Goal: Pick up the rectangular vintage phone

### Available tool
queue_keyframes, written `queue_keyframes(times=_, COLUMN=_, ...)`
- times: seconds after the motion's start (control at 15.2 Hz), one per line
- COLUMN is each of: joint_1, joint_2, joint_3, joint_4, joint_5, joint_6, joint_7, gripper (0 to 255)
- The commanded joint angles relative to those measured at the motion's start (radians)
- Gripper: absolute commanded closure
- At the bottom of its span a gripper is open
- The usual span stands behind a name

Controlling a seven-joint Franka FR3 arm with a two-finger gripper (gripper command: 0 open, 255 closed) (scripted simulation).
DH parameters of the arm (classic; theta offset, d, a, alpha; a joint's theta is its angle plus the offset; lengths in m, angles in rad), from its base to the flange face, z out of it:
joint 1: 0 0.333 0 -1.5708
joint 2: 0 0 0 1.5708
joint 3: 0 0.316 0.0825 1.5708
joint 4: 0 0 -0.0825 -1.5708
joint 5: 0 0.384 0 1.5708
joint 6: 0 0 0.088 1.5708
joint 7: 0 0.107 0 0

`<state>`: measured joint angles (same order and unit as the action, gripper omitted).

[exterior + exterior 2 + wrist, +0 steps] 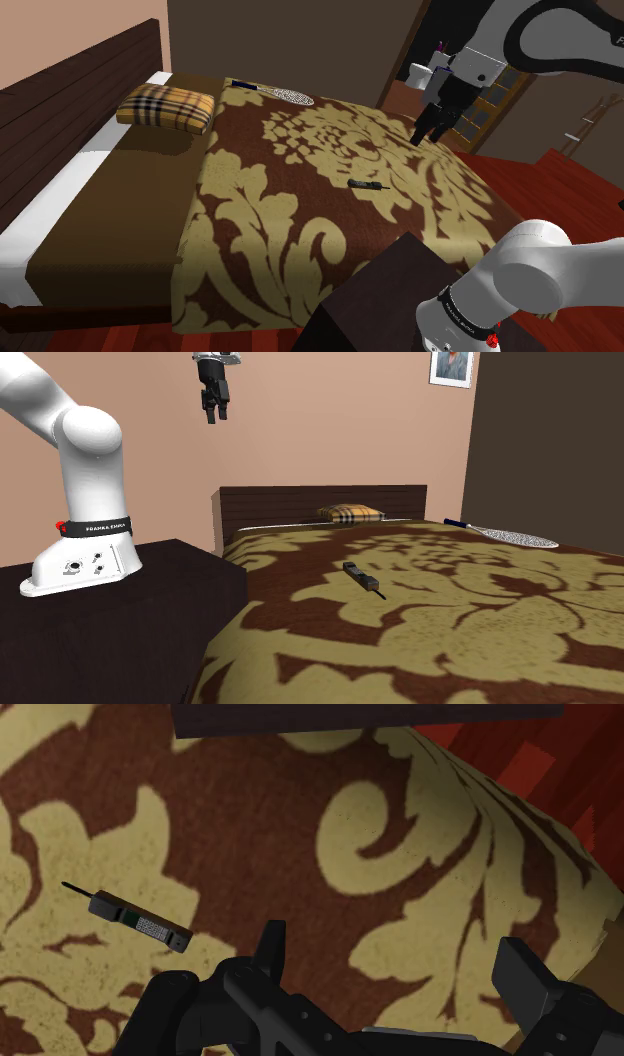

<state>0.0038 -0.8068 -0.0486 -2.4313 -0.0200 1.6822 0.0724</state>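
A small dark rectangular phone [368, 186] with a thin aerial lies flat on the brown and gold patterned bedspread [300, 230], near the middle of the bed. In the second exterior view the phone [360, 576] lies past the stand, and my gripper [214, 414] hangs high above, well clear of the bed. In the shoulder view the black gripper [431, 132] hovers over the bed's edge at the right. In the wrist view the phone [140, 918] lies off to one side of my gripper [395, 966], far below it. The fingers [270, 949] stand apart and open with nothing between them.
A plaid pillow [168, 106] rests by the dark headboard [70, 90]. A racket-like swatter [282, 95] lies on the bed's far side. The dark stand [120, 637] carries the arm's base beside the bed. Red floor [540, 180] and shelves lie beyond the bed.
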Motion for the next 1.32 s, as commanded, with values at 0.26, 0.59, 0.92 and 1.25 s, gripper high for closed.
queue_keyframes(times=0.26, joint_1=-0.005, joint_2=0.004, joint_3=-0.090, joint_4=-0.083, joint_5=-0.062, joint_6=0.083, joint_7=-0.149, gripper=0)
queue_keyframes(times=0.59, joint_1=-0.014, joint_2=0.057, joint_3=-0.211, joint_4=-0.149, joint_5=-0.140, joint_6=0.202, joint_7=-0.335, gripper=0)
queue_keyframes(times=0.92, joint_1=-0.013, joint_2=0.167, joint_3=-0.339, joint_4=-0.172, joint_5=-0.206, joint_6=0.337, joint_7=-0.523, gripper=0)
queue_keyframes(times=1.25, joint_1=0.014, joint_2=0.329, joint_3=-0.473, joint_4=-0.150, joint_5=-0.232, joint_6=0.482, joint_7=-0.721, gripper=0)
